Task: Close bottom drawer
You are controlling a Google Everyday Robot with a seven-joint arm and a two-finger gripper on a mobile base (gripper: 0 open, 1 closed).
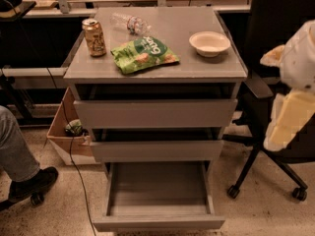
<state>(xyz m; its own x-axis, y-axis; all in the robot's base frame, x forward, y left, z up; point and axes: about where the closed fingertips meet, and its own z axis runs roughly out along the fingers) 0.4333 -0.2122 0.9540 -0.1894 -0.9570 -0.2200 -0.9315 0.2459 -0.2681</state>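
The grey cabinet (pixel 155 73) has three drawers. The bottom drawer (pixel 158 223) is pulled far out toward me, and its bare grey tray (pixel 157 186) shows empty. The two wider drawers above, the top one (pixel 155 113) and the middle one (pixel 156 150), each stand slightly out. My gripper (pixel 288 119), cream and white, hangs at the right edge of the view. It is to the right of the cabinet, about level with the top two drawers, and touches nothing.
On the cabinet top are a can (pixel 93 37), a green snack bag (pixel 144 54), a lying plastic bottle (pixel 129 22) and a white bowl (pixel 209 43). A black office chair (pixel 275 146) stands right of the cabinet. A cardboard box (pixel 69 136), a cable and a person's leg (pixel 19 161) are on the left.
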